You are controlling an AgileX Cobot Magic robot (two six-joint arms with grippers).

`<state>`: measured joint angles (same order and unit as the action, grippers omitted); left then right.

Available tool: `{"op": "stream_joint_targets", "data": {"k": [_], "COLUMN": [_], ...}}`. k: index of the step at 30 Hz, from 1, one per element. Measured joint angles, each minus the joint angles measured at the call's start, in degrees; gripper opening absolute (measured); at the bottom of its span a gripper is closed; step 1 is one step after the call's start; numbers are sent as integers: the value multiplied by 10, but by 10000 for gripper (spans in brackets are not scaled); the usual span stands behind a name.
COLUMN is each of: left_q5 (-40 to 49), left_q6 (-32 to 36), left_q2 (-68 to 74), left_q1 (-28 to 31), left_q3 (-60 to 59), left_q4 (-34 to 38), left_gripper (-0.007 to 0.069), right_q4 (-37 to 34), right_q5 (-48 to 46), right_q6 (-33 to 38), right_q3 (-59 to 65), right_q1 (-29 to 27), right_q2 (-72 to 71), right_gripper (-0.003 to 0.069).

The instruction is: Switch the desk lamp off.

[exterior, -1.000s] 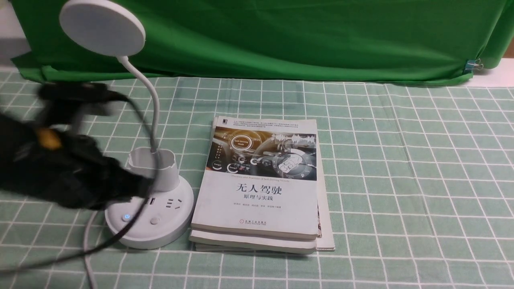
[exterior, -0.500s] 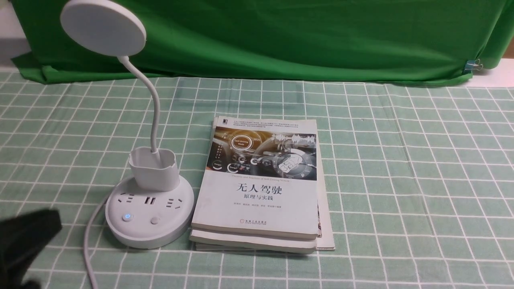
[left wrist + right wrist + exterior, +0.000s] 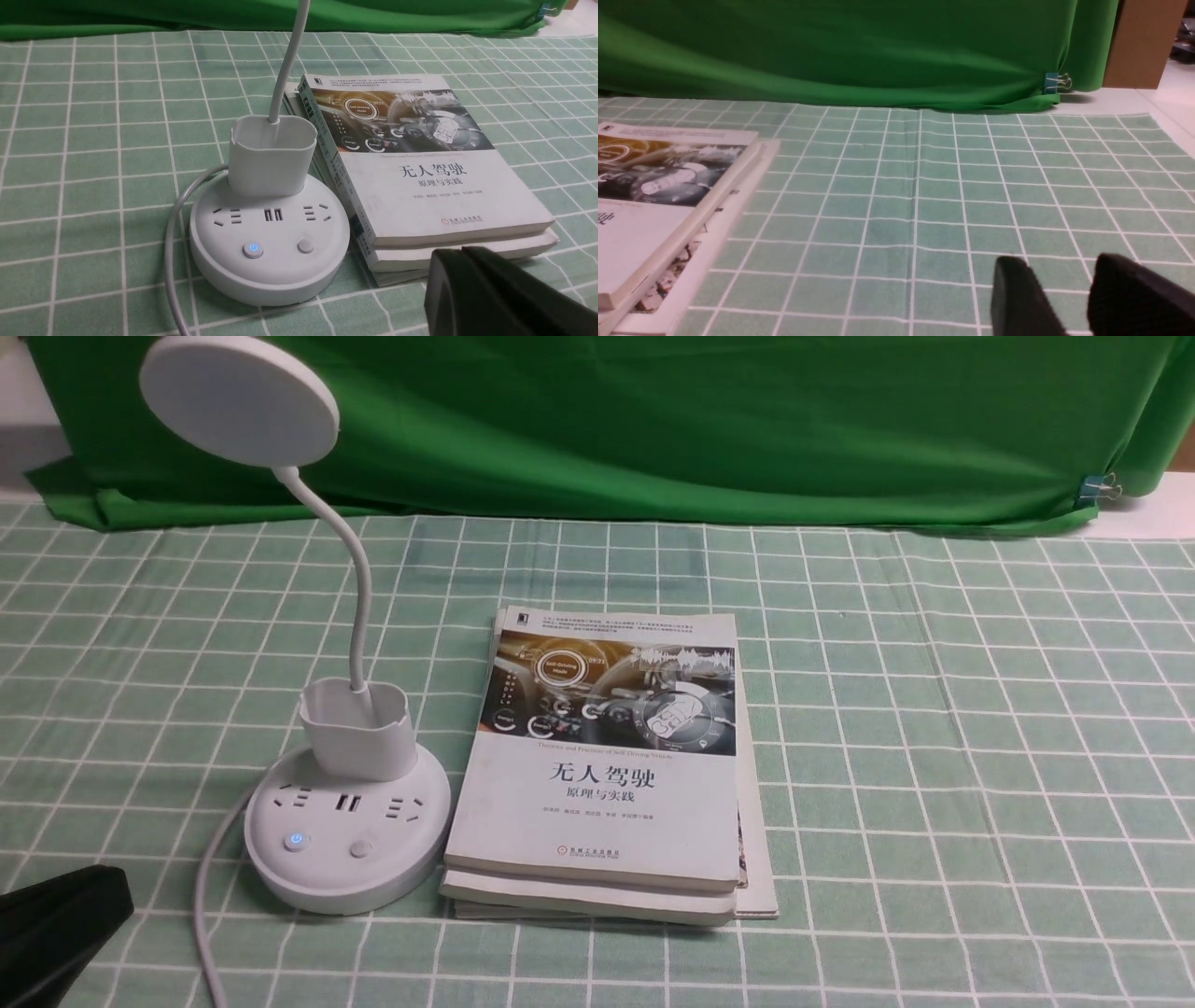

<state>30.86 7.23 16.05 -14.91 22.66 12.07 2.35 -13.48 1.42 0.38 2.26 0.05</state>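
Note:
The white desk lamp (image 3: 345,840) stands left of centre on the checked cloth, its disc head (image 3: 238,399) raised on a bendy neck above a small cup. On its round base (image 3: 268,261) one button (image 3: 252,250) glows blue and a plain button (image 3: 305,246) sits beside it. My left gripper (image 3: 117,889) is raised at the near left corner, apart from the base, with its jaws pressed together and nothing held; its tip (image 3: 460,253) shows in front of the books. My right gripper (image 3: 1059,263) hovers over bare cloth, open and empty, and is out of the front view.
A stack of books (image 3: 607,775) lies right beside the lamp base, touching or nearly touching it. The lamp's white cord (image 3: 201,905) runs from the base toward the near edge. A green backdrop (image 3: 653,420) closes off the far side.
My left arm has pulled back from the lamp base toward the near left corner; only its shut tip still shows. The lamp and books have not moved.

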Motion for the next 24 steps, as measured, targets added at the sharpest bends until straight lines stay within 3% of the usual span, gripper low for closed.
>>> {"op": "stream_joint_targets", "data": {"k": [24], "left_q5": [0], "left_q6": [0], "left_q2": [0], "left_q1": [0], "left_q3": [0], "left_q4": [-18], "left_gripper": [0], "right_q4": [0], "right_q5": [0], "right_q6": [0], "right_q3": [0], "right_q1": [0], "right_q2": [0], "right_gripper": [242]}}
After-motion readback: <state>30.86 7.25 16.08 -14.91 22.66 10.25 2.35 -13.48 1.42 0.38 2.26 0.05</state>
